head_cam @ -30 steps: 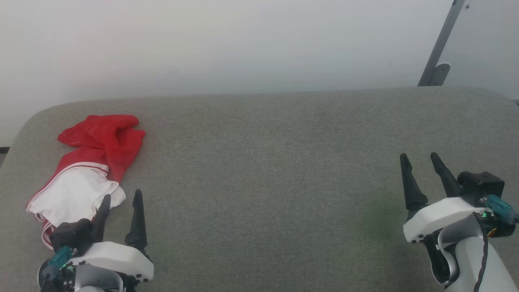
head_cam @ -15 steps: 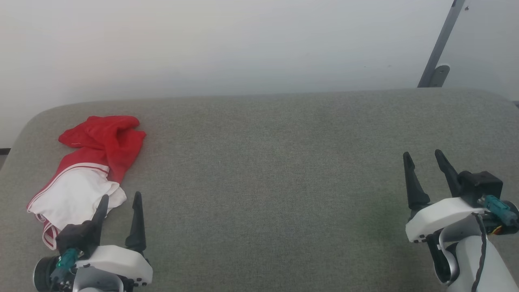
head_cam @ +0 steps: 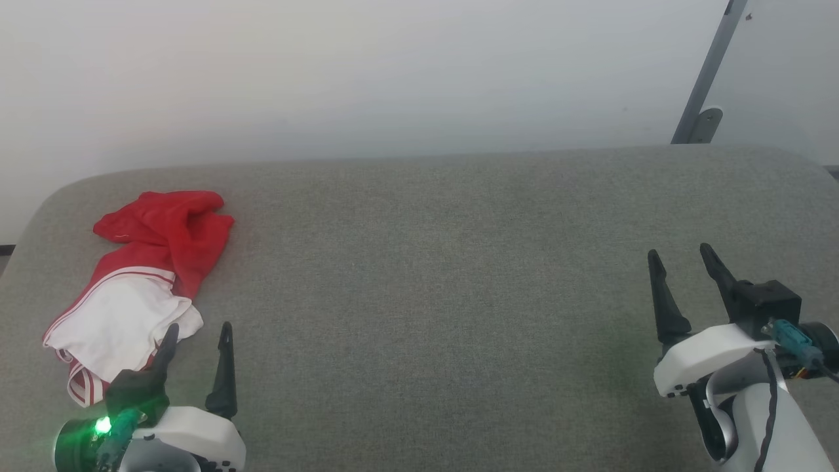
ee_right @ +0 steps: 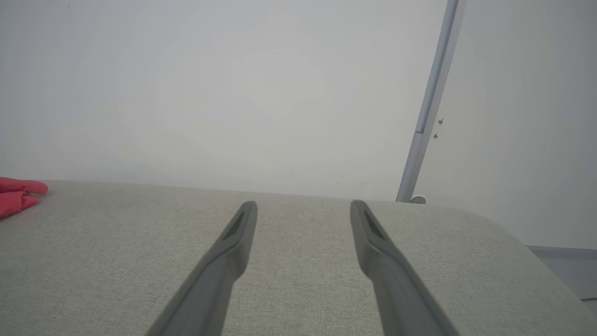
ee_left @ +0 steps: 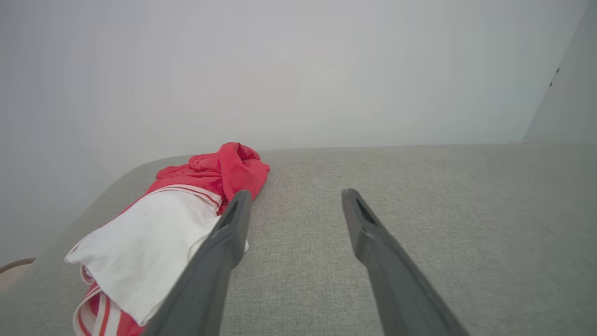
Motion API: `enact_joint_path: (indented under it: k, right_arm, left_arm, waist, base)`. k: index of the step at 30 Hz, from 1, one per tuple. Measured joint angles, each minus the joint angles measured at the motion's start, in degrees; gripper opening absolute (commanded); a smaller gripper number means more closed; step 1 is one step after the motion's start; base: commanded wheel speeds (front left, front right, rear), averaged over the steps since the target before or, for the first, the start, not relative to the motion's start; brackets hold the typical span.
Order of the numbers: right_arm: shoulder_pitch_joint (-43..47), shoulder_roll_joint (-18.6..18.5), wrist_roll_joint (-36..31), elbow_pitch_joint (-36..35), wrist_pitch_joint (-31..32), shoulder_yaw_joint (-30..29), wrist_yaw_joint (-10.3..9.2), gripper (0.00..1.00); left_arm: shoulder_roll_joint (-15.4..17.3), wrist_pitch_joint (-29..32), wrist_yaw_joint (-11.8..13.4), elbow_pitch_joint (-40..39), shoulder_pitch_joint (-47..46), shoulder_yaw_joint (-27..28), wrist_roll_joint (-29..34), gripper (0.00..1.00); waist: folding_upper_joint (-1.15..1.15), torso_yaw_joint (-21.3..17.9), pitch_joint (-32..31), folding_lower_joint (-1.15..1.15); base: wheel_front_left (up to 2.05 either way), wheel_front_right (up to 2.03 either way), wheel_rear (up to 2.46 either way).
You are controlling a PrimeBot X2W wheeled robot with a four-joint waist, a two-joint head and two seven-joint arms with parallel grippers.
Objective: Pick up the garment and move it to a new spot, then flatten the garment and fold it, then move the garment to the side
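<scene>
While the garment (head_cam: 137, 288) lies crumpled at the left end of the grey upholstered surface (head_cam: 426, 295), close to its rounded left edge, nobody has a hold of it yet. The left gripper (head_cam: 198, 328) sits just at the near end of the heap, fingers spread wide with nothing between them. That looks like the set-up for the first pick: the arm on the garment's own side is lined up to go in. In the left wrist view the left gripper (ee_left: 296, 193) has one finger crossing in front of the white panel, with the garment (ee_left: 154, 242) off to that side rather than between the fingers. Whether that finger touches the cloth, I can't tell.

Over on the far right, well apart from the action, the right gripper (head_cam: 678, 252) is also spread and empty above bare upholstery. My read is that it's parked clear, leaving the broad middle free as a landing spot. From the right wrist view only a red corner of the garment (ee_right: 18, 196) peeks in at the left edge.

As for orientation, the long axis runs diagonally. The white panel and striped trim lie nearest the robot, and the bunched red end points away toward the white wall (head_cam: 328, 65), leaning slightly toward the centre.
</scene>
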Motion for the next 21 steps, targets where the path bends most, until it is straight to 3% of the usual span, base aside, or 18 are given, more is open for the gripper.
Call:
enact_joint_path:
  k: [12,21]
  right_arm:
    - [-0.3,-0.2,-3.5,1.0,-1.3,0.2,0.00,1.00]
    - [-0.2,0.0,-2.7,0.8,-1.3,-0.8,0.00,1.00]
  left_arm:
    - [-0.4,-1.2,-1.1,0.9,-0.1,1.4,4.7,1.00]
    - [-1.0,-1.2,-2.5,1.6,-0.3,2.6,4.7,1.00]
  waist:
    - [0.00,0.3,-0.3,0.00]
    - [0.00,0.5,-0.3,0.00]
  base:
    - [0.00,0.00,0.00]
    - [0.00,0.00,0.00]
